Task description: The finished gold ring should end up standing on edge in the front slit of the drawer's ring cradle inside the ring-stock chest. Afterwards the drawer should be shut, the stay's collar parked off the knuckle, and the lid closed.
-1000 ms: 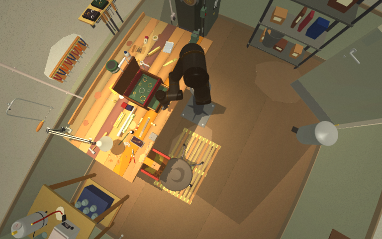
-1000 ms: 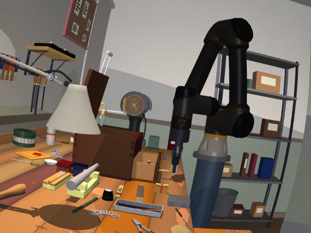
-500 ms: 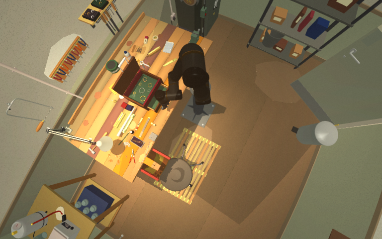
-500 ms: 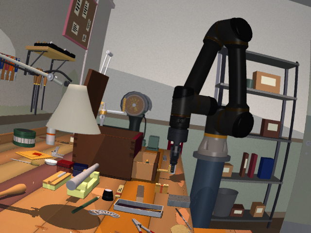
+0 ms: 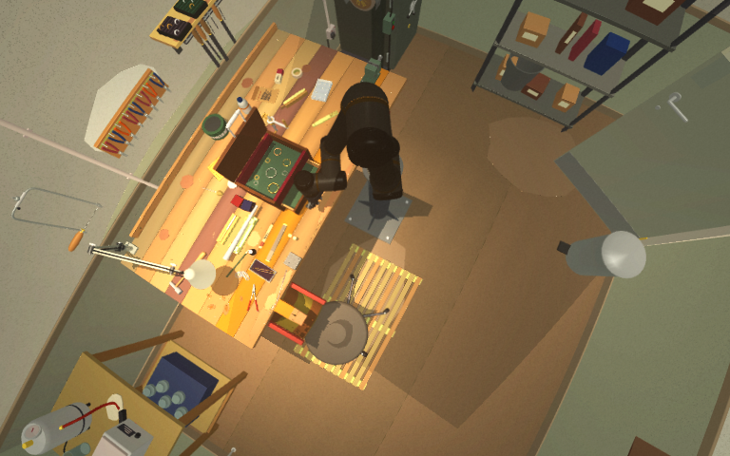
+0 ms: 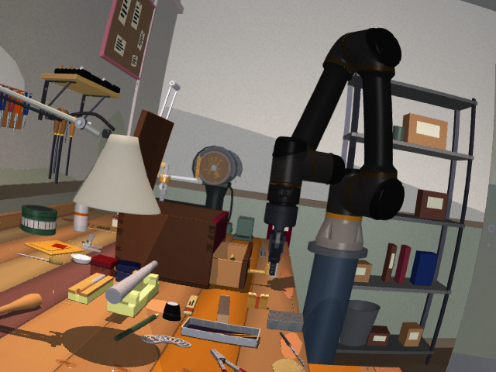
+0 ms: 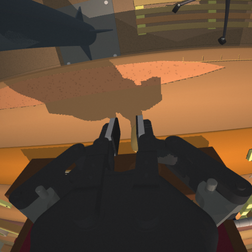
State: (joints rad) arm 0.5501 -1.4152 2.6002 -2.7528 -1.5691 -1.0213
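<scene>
The ring-stock chest [image 5: 267, 168] [image 6: 172, 240] stands mid-bench with its lid [image 5: 240, 144] [image 6: 153, 140] propped open by a stay [image 6: 172, 178], showing several gold rings on green lining. Its drawer [image 6: 231, 262] [image 5: 297, 197] is pulled out toward the bench's robot side, with a brass pull [image 6: 259, 271] sticking out of its front. My gripper [image 6: 273, 269] [image 7: 127, 127] points down just in front of the drawer and is open, with that brass pull [image 7: 133, 136] between its fingers. I cannot tell which ring is the finished one, and the drawer's ring cradle is hidden.
The bench's front edge [image 7: 122, 61] runs just beyond my fingers. A small wrapped gold box [image 6: 257, 300], a grey block [image 6: 285, 320] and a tray [image 6: 220, 332] lie near the drawer. A lamp shade [image 6: 117, 176] and a mandrel on a yellow stand [image 6: 132, 286] sit left of the chest.
</scene>
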